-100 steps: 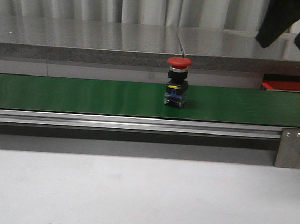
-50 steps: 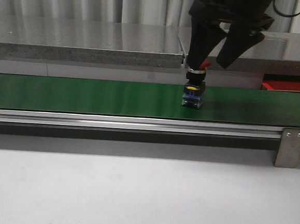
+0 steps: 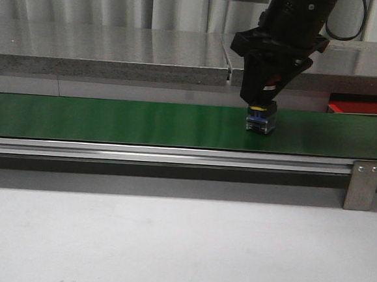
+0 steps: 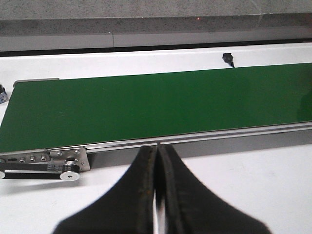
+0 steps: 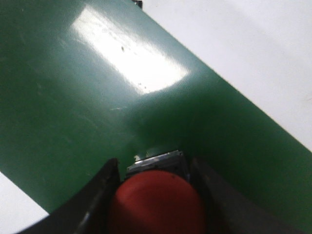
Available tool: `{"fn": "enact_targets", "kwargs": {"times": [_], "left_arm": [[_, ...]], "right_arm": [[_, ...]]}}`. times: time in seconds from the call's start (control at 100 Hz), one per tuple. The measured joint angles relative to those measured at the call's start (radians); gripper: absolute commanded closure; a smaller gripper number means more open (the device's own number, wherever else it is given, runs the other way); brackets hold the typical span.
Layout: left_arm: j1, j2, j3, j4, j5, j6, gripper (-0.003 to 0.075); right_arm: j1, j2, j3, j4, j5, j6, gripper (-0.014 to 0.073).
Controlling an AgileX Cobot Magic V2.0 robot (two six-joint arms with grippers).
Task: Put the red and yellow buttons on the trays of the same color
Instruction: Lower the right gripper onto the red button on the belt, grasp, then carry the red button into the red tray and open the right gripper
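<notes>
A red button (image 3: pixel 260 120) stands upright on the long green belt (image 3: pixel 112 118), right of its middle. My right gripper (image 3: pixel 263 100) has come down over it from above, and its fingers hide the cap in the front view. In the right wrist view the red cap (image 5: pixel 156 202) fills the gap between the two fingers of the gripper (image 5: pixel 155 165), which touch it on both sides. A corner of the red tray (image 3: pixel 367 109) shows behind the belt at far right. My left gripper (image 4: pixel 157 150) is shut and empty, over the white table before the belt (image 4: pixel 146 102). No yellow button or yellow tray is in view.
A stone counter (image 3: pixel 104 46) runs behind the belt. The belt's aluminium rail ends in a bracket (image 3: pixel 361 184) at the right. White table (image 3: pixel 167 244) lies in front. A small black part (image 4: pixel 227 58) sits beyond the belt in the left wrist view.
The button has ridden to the right on the belt. My right gripper came down from the upper right, open over the cap half a second ago, and now its fingers have closed round it.
</notes>
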Motion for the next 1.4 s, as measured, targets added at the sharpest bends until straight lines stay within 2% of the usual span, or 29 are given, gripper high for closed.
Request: {"fn": "enact_targets", "kwargs": {"times": [0.24, 0.64, 0.92, 1.08, 1.4], "left_arm": [[0.000, 0.000, 0.000, 0.000, 0.000, 0.000, 0.0739], [0.000, 0.000, 0.000, 0.000, 0.000, 0.000, 0.0739], [0.000, 0.000, 0.000, 0.000, 0.000, 0.000, 0.0739], [0.000, 0.000, 0.000, 0.000, 0.000, 0.000, 0.0739], [0.000, 0.000, 0.000, 0.000, 0.000, 0.000, 0.0739]], "right_arm": [[-0.065, -0.058, 0.000, -0.002, -0.021, 0.012, 0.0376], [-0.345, -0.081, 0.000, -0.002, -0.068, 0.068, 0.0377], [-0.488, -0.055, 0.000, -0.002, -0.140, 0.110, 0.0377], [-0.523, 0.007, 0.000, -0.002, -0.202, 0.123, 0.0377], [-0.526, 0.118, 0.000, 0.039, -0.355, 0.126, 0.0377]]}}
